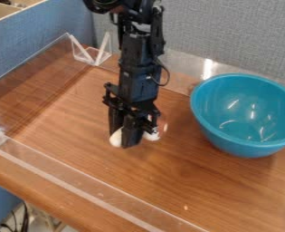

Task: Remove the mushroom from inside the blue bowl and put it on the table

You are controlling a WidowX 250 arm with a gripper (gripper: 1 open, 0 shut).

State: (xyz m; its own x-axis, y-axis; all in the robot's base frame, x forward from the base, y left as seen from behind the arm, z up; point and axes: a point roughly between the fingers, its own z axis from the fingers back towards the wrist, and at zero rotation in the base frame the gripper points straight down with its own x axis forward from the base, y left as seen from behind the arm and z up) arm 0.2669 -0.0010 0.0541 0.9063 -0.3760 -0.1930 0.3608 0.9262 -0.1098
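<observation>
My black gripper (132, 138) points almost straight down onto the table (217, 186), left of the blue bowl (245, 114). Its jaws are shut on the mushroom (119, 137), whose white stem shows at the fingertips, with a bit of orange-brown cap at the right side. The mushroom sits at or just above the wood surface; contact cannot be told. The bowl holds nothing but glints of light.
Low clear acrylic walls (60, 172) edge the tabletop at the left, front and back. A blue partition (48, 36) stands behind at the left. Bare wood lies in front of the gripper and to its left.
</observation>
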